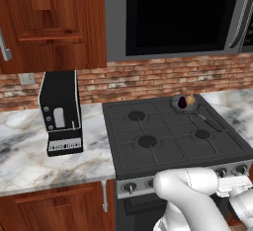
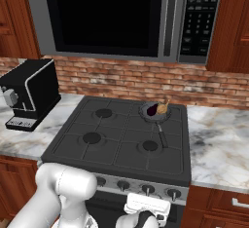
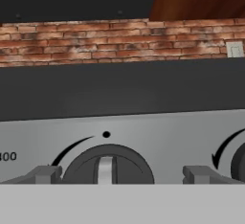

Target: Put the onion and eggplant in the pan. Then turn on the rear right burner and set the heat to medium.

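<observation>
Now I have the hand low at the front of the stove (image 2: 116,139), facing the control panel, and the relation that matters is simple: a knob (image 3: 108,164) sits straight ahead of the fingers (image 3: 123,174), centred in the gap between the two tips. One tip (image 3: 45,174) stands to one side of the knob and the other tip to the other side, each just clear of its rim, so I judge nothing is touched yet. The fingers are spread wide and hold nothing. The knob's raised bar stands upright in the hand view, pointing at the small dot above it, which I read as the off mark. A second knob (image 3: 238,161) peeks in at the far right of that view, well beside the fingers.

Both vegetables are already where they belong: the onion (image 2: 163,107) and the eggplant (image 2: 152,109) lie together in the pan (image 2: 154,116), which rests on the rear right burner, up and beyond the fingers past the panel. The pan's handle runs back toward the front of the stove.

I cannot be sure from these views whether the knob ahead is the one for the rear right burner. If it is, a short push forward and a squeeze come next, then a part turn.
</observation>
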Motion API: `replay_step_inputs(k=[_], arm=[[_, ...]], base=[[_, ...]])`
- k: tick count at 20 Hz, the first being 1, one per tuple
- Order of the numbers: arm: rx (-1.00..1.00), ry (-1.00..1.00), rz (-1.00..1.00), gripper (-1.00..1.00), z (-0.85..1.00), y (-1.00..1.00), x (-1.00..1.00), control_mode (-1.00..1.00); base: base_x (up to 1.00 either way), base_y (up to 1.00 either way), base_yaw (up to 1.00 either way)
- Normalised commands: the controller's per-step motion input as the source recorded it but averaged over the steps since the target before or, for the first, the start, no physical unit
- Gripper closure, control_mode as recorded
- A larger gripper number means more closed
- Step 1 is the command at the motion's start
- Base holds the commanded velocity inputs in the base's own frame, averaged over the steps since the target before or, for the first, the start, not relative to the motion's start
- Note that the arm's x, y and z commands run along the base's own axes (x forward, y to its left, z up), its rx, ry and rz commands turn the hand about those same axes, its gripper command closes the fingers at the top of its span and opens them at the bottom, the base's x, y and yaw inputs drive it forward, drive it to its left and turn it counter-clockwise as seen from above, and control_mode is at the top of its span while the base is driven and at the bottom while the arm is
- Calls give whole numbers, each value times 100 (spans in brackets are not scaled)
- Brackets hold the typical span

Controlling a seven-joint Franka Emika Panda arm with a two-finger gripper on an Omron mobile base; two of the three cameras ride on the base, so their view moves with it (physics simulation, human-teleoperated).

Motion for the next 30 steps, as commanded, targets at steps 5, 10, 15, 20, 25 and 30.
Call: replay_step_inputs(k=[5,10,15,20,25,30], arm=[[4,0,-1,-100,0,-6,0,-100],[0,0,0,100,0,0,0,-100],[0,-1,0,100,0,1,-9,-100],[-3,-15,1,100,0,2,-15,-100],[-4,-10,4,100,1,0,-13,-100],[-3,0,0,100,6,0,0,-100]], base=[[0,0,0],[0,0,0],[0,0,0],[0,0,0],[0,0,0],[0,0,0]])
